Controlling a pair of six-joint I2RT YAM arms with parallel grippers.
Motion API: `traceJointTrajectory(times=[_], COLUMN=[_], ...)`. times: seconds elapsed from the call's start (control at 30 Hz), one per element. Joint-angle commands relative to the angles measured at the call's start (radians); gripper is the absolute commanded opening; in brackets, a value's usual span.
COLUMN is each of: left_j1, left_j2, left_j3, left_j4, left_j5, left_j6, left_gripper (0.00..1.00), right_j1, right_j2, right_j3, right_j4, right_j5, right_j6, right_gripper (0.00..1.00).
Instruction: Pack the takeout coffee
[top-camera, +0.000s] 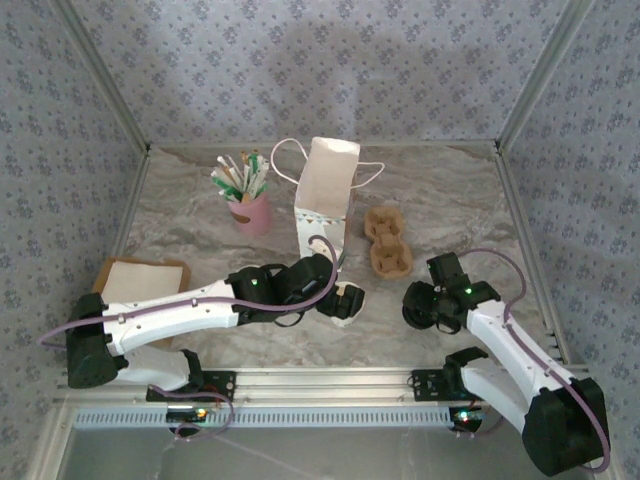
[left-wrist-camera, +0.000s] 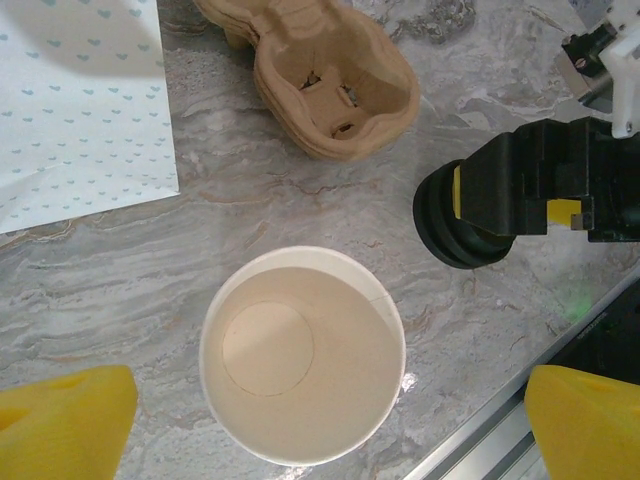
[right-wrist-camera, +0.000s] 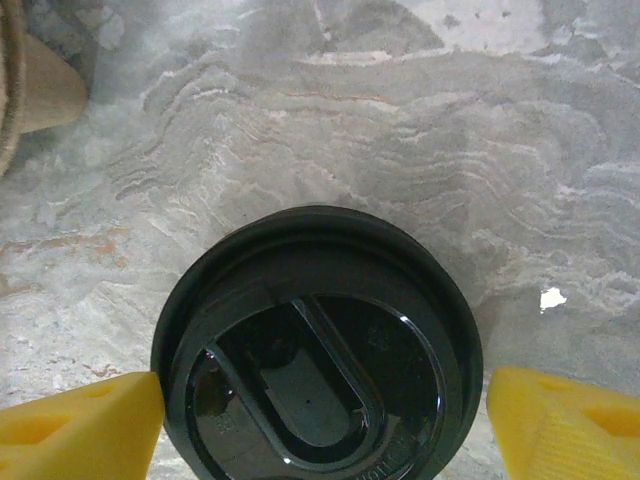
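A white paper coffee cup (left-wrist-camera: 303, 355) stands upright and empty on the marble table, lidless. My left gripper (left-wrist-camera: 325, 420) is open, its yellow fingers (left-wrist-camera: 65, 425) wide on either side of the cup with gaps to its rim. In the top view this gripper (top-camera: 345, 300) sits just in front of the white paper bag (top-camera: 325, 195). A black plastic lid (right-wrist-camera: 315, 375) fills the span between the pads of my right gripper (right-wrist-camera: 325, 425), which is closing but not yet gripping it. Lid and right gripper (top-camera: 420, 305) are to the right of the cup.
A cardboard cup carrier (top-camera: 387, 240) lies right of the bag. A pink cup of stirrers (top-camera: 250, 205) stands at the back left. A brown tray with napkins (top-camera: 140, 280) lies at the left edge. The metal rail (top-camera: 320, 385) runs along the near edge.
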Motion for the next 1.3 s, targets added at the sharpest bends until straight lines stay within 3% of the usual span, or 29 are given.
traceJointTrajectory(times=[0.0, 0.57, 1.27], left_j1=[0.005, 0.007, 0.020], left_j2=[-0.003, 0.002, -0.026], left_j3=[-0.008, -0.010, -0.026], left_j4=[0.026, 0.027, 0.019], left_j5=[-0.001, 0.001, -0.032], left_j6=[-0.009, -0.009, -0.011], left_gripper=[0.99, 1.00, 0.99], right_j1=[-0.007, -0.006, 0.013], right_j2=[0.019, -0.010, -0.091], right_j3=[-0.017, -0.002, 0.114], right_j4=[0.007, -0.018, -0.114], right_j5=[-0.009, -0.003, -0.028], right_j6=[0.020, 0.018, -0.011], right_gripper=[0.85, 0.76, 0.73])
